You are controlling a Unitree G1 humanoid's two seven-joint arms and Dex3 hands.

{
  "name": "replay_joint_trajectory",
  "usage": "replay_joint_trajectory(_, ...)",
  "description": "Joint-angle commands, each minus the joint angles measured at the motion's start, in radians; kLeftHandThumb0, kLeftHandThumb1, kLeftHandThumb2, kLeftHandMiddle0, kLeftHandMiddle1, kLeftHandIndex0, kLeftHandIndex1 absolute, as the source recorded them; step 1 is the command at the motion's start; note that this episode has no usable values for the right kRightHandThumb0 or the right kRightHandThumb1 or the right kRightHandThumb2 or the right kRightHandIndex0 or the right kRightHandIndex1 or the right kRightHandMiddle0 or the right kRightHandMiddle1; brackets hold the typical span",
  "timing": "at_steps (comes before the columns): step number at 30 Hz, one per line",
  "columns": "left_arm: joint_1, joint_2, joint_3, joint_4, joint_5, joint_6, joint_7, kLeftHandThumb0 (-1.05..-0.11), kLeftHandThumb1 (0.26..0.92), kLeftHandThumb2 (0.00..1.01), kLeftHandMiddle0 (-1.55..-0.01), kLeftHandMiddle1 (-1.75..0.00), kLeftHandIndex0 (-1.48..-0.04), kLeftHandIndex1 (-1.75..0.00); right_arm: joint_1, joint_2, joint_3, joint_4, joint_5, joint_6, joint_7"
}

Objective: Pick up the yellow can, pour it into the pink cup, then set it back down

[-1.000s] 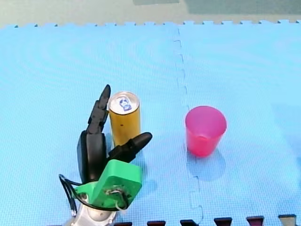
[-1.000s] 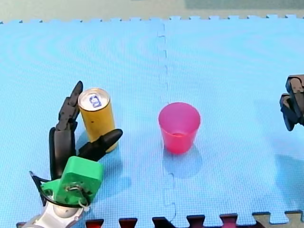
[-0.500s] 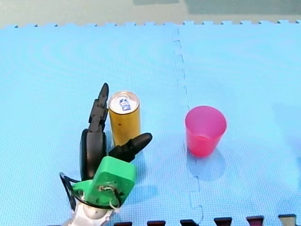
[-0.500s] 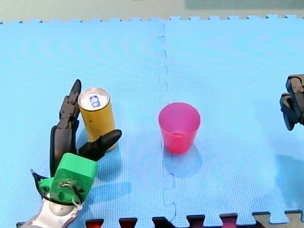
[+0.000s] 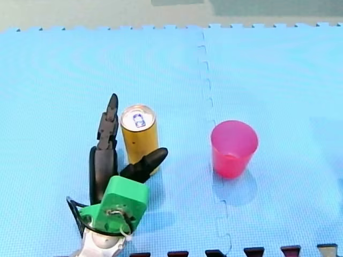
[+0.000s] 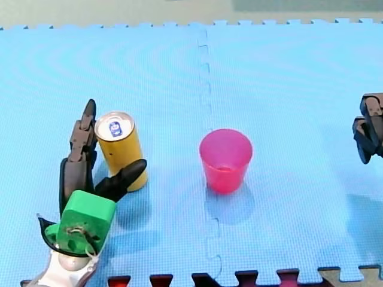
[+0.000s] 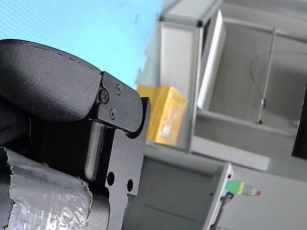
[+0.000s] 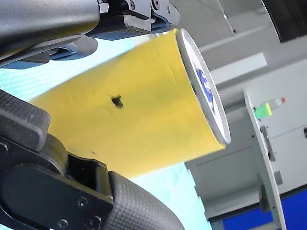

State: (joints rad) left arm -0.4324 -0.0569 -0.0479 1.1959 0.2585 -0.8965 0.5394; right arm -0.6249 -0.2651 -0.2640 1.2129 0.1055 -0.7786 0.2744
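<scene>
Blue foam puzzle mat (image 5: pixel 257 69) w/ a zig-zag seam (image 5: pixel 206 80) running front to back down the middle. A translucent pink plastic cup (image 5: pixel 233 149) stands upright just R of the seam, nearer the mat's front edge and well apart from the can. Open mat btwn them, so nothing is in the way. Cup mouth is up and the inside reads plain pink; contents can't be judged. The yellow metal drinks can (image 5: pixel 139 140) is L of the seam, toward the front-left corner, upright. It has a silver top w/ a blue-marked tab; opened or sealed, can't tell. The left hand (image 5: pixel 110 163) is opening around it: black fingers (image 5: pixel 109 122) up the can's outer side, thumb (image 5: pixel 144 165) low by its front, green wrist block (image 5: pixel 119 201) behind. Second wrist view shows the pads near the can's side. The thumb partly hides the can's base, so on or off the mat is unclear. The right hand (image 6: pixel 370 128) is at the mat's right edge, cut off by the frame; open or closed, can't tell. First wrist view shows a yellow box (image 7: pixel 165 115) by grey cabinets (image 7: pixel 230 96), off the mat.
</scene>
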Motion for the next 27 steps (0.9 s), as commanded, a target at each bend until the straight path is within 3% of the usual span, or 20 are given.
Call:
replay_joint_trajectory(1,0.010,0.017,0.019,-0.020,-0.020,-0.012,-0.011,-1.048,0.877,0.02,-0.24,-0.01,-0.15,0.00,-0.004,-0.009,-0.001,0.002,-0.001,0.003,-0.004)
replay_joint_trajectory(10,0.045,0.063,0.050,-0.053,-0.045,-0.063,-0.059,-1.048,0.877,0.01,-0.22,0.00,-0.16,0.00,-0.008,-0.015,0.003,0.004,-0.008,0.009,-0.015)
replay_joint_trajectory(27,0.097,0.088,0.034,-0.113,-0.013,-0.047,-0.092,-1.048,0.893,0.01,-0.20,0.00,-0.15,0.00,-0.008,-0.012,0.010,0.004,-0.017,0.006,-0.035)
